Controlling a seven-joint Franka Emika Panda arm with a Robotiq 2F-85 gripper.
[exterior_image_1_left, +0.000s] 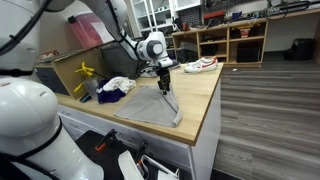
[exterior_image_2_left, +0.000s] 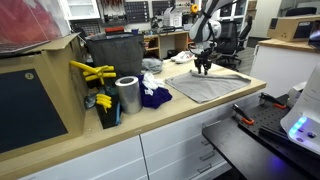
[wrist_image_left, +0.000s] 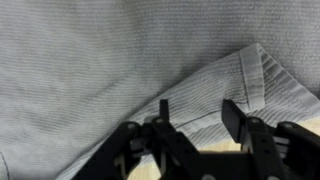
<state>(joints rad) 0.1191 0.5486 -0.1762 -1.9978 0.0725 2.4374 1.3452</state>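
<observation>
A countertop (exterior_image_1_left: 207, 100) carries a cloth (exterior_image_1_left: 148, 108) spread on it, with the gripper (exterior_image_1_left: 165, 90) at the cloth's far corner. In an exterior view, reading from the picture's left along the counter, there is an open bin (exterior_image_2_left: 110, 55) with clamps (exterior_image_2_left: 90, 72) standing in front of it. A cylinder (exterior_image_2_left: 128, 95) stands just in front of the bin, a heap of garments (exterior_image_2_left: 155, 97) lies beside it, and then comes the cloth. A shoe (exterior_image_1_left: 203, 65) lies beyond the cloth's far edge, in front of a shelf unit (exterior_image_1_left: 240, 40). In the wrist view the cloth's folded edge lies between the fingers.
</observation>
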